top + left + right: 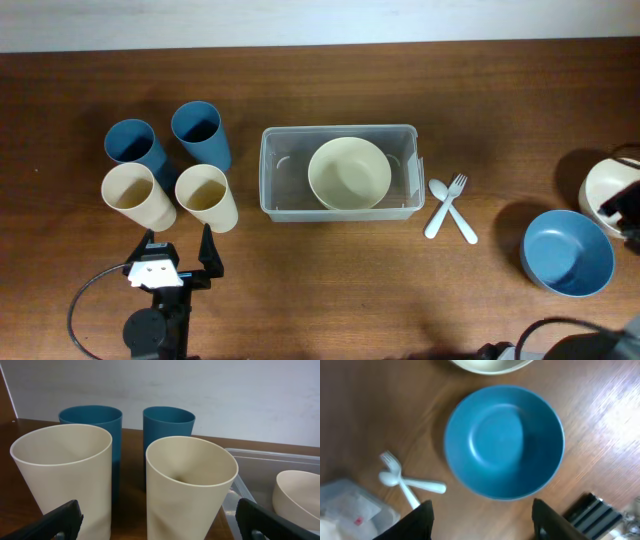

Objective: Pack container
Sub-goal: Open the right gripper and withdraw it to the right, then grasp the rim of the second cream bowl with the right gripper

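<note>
The clear plastic container [340,131] stands mid-table with a cream bowl [349,172] inside it. Its rim shows at the right of the left wrist view [270,456] and its corner at the lower left of the right wrist view [347,502]. My left gripper [181,256] is open and empty, just in front of two cream cups [205,195]; the nearer cup [190,485] sits ahead between the fingers [165,525]. My right gripper [480,520] is open and empty, above the table beside a blue bowl [504,442].
Two blue cups [198,130] stand behind the cream cups. A white spoon and fork [450,208] lie crossed to the right of the container. The blue bowl [567,252] and another cream bowl [606,185] sit at the far right.
</note>
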Motion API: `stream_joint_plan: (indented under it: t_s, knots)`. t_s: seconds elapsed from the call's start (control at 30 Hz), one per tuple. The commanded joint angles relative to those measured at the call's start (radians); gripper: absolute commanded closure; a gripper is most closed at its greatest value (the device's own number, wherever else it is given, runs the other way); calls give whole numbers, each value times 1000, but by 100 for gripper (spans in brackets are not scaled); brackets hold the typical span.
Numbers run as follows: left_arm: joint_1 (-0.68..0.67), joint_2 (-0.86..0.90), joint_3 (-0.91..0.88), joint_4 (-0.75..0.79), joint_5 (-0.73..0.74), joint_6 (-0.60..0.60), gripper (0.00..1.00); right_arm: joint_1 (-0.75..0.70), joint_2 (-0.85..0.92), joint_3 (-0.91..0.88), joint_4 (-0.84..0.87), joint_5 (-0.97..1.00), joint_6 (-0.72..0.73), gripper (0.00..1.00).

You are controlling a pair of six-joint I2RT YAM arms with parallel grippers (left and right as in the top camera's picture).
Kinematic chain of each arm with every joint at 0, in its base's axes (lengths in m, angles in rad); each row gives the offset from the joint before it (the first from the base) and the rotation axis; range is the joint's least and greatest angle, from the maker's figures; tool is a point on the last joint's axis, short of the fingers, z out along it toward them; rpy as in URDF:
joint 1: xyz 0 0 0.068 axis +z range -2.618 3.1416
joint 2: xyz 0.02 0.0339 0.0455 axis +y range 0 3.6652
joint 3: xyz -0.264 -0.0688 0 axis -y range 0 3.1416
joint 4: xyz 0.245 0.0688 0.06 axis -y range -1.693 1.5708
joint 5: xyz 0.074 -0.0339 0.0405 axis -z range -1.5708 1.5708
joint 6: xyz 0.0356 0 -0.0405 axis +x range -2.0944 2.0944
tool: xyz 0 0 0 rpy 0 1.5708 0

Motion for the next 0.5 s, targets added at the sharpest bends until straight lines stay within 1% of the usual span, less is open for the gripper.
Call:
stream_joint_plan:
  t_s: [0.0,0.07,0.2,0.33,0.47]
  knots:
    - [-3,-8,-1,-8,7,16,0,-57,-8,-95,70,-25,73,42]
    - [-3,-8,-1,-8,7,16,0,-87,-8,-140,124,-24,106,42]
    - [-3,-8,-1,-8,7,16,0,-115,-6,-174,203,-24,142,42]
    - [-3,-8,-1,-8,7,16,0,-115,15,-176,278,53,235,42]
    - [-3,-8,-1,-8,7,16,0,-115,56,-176,322,106,294,42]
